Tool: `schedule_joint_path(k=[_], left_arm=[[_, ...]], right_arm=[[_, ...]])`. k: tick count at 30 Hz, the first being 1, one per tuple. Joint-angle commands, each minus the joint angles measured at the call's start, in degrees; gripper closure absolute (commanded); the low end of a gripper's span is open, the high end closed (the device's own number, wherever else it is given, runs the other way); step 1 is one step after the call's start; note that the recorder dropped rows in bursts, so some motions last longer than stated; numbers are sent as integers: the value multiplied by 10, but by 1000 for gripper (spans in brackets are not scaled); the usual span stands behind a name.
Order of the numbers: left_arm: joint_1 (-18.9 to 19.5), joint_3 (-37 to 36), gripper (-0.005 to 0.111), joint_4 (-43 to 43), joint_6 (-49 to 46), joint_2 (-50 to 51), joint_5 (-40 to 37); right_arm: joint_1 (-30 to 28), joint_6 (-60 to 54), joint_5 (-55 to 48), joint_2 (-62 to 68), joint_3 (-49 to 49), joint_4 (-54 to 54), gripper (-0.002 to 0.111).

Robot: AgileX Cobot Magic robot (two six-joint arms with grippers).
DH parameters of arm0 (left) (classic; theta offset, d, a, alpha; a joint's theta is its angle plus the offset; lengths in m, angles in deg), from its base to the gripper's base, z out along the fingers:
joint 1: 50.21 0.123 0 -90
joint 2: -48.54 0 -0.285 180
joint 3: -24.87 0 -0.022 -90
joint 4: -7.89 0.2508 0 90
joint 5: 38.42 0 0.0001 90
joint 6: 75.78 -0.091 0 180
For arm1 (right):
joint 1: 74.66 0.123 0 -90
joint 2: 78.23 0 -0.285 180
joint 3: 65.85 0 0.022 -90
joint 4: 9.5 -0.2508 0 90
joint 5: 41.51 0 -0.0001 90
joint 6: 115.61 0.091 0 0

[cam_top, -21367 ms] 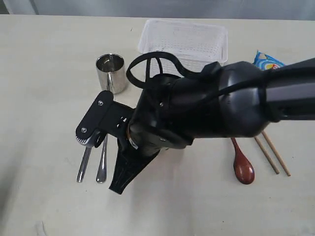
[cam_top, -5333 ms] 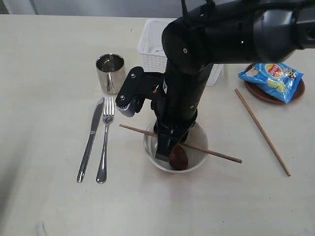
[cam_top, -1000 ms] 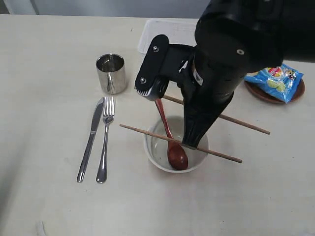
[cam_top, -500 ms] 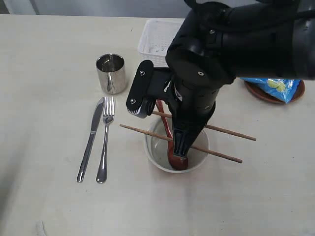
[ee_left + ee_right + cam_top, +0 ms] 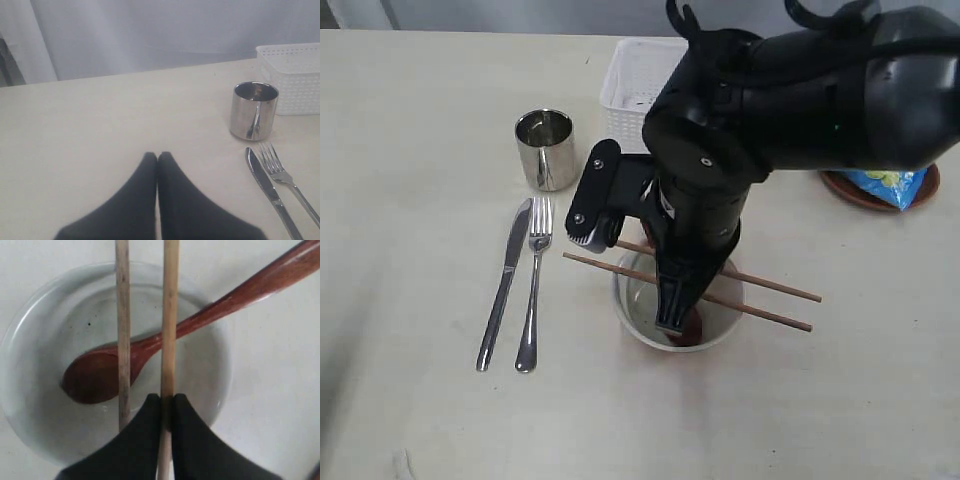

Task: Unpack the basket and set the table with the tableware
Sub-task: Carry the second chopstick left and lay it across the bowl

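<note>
My right gripper (image 5: 167, 401) is shut on one wooden chopstick (image 5: 169, 335), held level just over the white bowl (image 5: 45, 345). The other chopstick (image 5: 122, 325) rests across the bowl's rim, parallel and close beside it. The reddish-brown spoon (image 5: 100, 376) lies in the bowl with its handle over the rim. From outside, the right arm (image 5: 720, 170) covers most of the bowl (image 5: 630, 315). The knife (image 5: 505, 285), fork (image 5: 533, 290) and steel cup (image 5: 545, 148) sit to its left. My left gripper (image 5: 157, 156) is shut and empty, well above the table (image 5: 100, 125).
The white basket (image 5: 638, 85) stands at the back behind the arm. A dark brown plate (image 5: 860, 192) with the blue snack bag (image 5: 892, 181) on it is at the right. The cup (image 5: 253, 111), knife (image 5: 267, 186) and fork (image 5: 285, 176) lie near the left gripper.
The right gripper has carried its chopstick down and toward the front, close beside the one resting on the bowl. The left gripper has not moved.
</note>
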Motion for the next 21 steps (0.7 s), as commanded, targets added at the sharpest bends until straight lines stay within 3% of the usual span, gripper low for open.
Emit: schedule_joint_path(k=[1,21], left_arm=[[1,-1,107,-1,2,-2,5],[1,-1,107,-1,2,-2,5]], right_arm=[[0,-2,14,1,4,-11,109],[0,9,16,13,4,-16,109]])
